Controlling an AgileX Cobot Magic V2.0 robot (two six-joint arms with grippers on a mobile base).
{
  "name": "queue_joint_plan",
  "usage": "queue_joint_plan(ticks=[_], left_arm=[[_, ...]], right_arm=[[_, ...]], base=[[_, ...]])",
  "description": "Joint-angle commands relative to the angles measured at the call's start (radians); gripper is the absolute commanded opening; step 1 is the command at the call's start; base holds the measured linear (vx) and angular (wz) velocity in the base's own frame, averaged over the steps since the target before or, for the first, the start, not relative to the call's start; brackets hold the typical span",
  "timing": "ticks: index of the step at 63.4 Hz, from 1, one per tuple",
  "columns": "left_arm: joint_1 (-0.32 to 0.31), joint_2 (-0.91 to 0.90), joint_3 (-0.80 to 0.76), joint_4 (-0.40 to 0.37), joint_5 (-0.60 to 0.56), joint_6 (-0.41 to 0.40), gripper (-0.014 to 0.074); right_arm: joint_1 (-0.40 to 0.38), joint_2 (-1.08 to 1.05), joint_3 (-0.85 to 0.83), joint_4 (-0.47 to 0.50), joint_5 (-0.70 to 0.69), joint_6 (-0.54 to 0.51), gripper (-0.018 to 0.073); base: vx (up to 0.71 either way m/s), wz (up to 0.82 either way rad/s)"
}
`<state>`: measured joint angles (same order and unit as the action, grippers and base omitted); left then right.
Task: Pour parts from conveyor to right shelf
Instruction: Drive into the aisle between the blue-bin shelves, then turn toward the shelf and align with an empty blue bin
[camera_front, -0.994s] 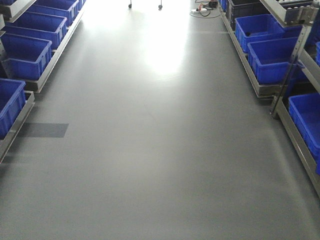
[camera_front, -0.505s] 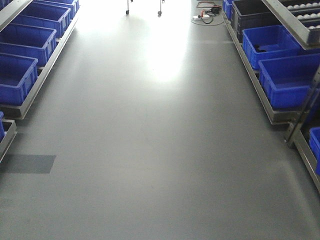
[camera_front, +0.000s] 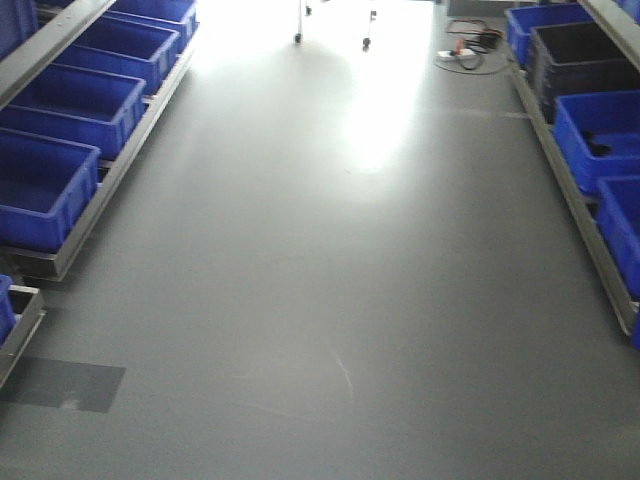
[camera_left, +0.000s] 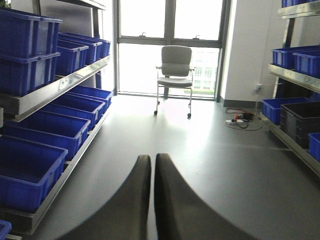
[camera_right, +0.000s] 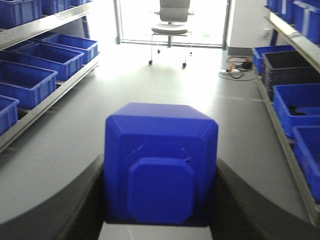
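Right pincer (camera_right: 161, 192) clamped on block (camera_right: 161, 150) | left pincer (camera_left: 152, 172) together, empty | block looks stiff, light, slick; flat sides likely hold best

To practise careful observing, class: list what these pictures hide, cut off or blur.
Conveyor: in no view.
Blue block, right wrist view: its back and underside are hidden; the right fingers run off the bottom edge.
Right shelf, front view: cropped by the right edge; upper levels mostly cut off.
Black bin, front view: contents too dark.
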<state>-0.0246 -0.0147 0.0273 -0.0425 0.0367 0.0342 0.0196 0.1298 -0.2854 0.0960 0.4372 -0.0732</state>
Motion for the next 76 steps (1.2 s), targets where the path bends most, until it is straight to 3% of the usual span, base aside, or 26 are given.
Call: queue_joint_plan(ticks=[1, 76], left_arm=[[-0.004, -0.012, 0.031, -0.003, -0.077, -0.009, -0.0006], [-0.004, -0.012, 0.031, -0.003, -0.077, -0.009, -0.0006]], right_arm=[[-0.003, 0.011, -0.026, -0.003, -0.078, -0.003, -0.0008], [-0.003, 0.011, -0.026, -0.003, -0.078, -0.003, -0.0008]], base=[[0.47, 0.34], [0.28, 0.81]])
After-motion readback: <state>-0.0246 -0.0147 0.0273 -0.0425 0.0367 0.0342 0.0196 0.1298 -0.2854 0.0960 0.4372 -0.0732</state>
